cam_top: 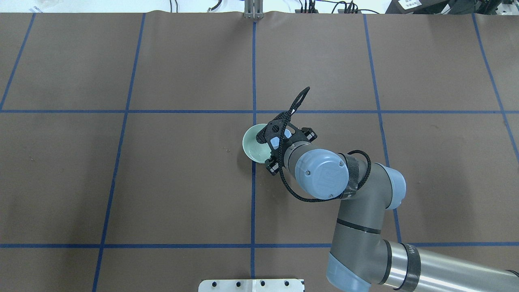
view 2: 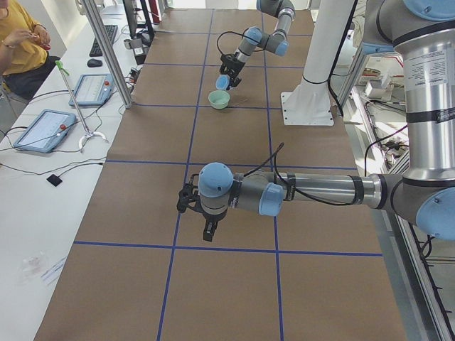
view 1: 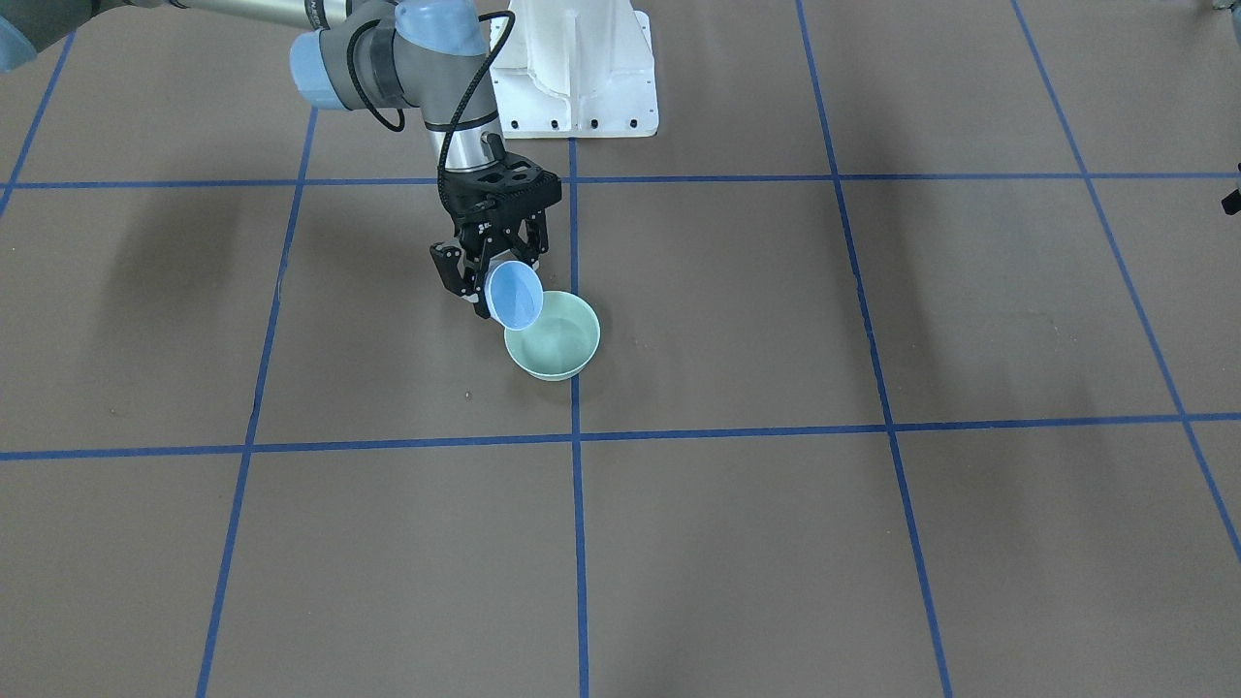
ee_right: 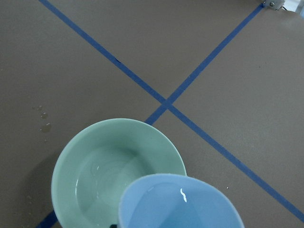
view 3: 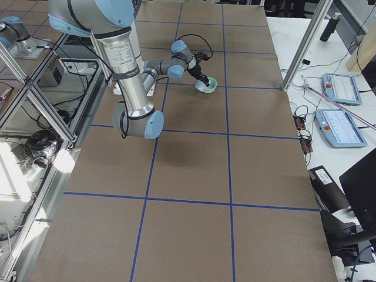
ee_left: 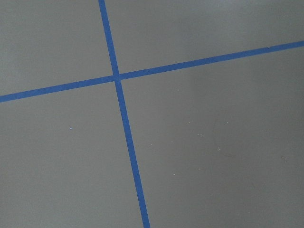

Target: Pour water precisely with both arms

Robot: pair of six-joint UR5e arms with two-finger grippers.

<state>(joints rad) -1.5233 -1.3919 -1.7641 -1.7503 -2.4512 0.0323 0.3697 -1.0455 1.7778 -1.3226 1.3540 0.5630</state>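
My right gripper (view 1: pixel 499 284) is shut on a light blue cup (view 1: pixel 515 295) and holds it tilted over the near rim of a pale green bowl (view 1: pixel 557 344). The bowl stands on the table next to a blue tape line. In the right wrist view the cup (ee_right: pixel 180 202) is at the bottom, with its lip over the bowl (ee_right: pixel 95 156), and a little water shines in the bowl. In the overhead view the gripper (cam_top: pixel 279 140) covers part of the bowl (cam_top: pixel 251 146). My left gripper (view 2: pixel 192 207) shows only in the exterior left view, low over bare table; it is open.
The white pedestal base (view 1: pixel 579 73) stands behind the bowl. A few water drops (ee_right: pixel 43 121) lie on the brown table beside the bowl. Blue tape lines (ee_left: pixel 118 78) grid the table. An operator (view 2: pixel 18 42) sits at a side desk with tablets (view 2: pixel 43 129).
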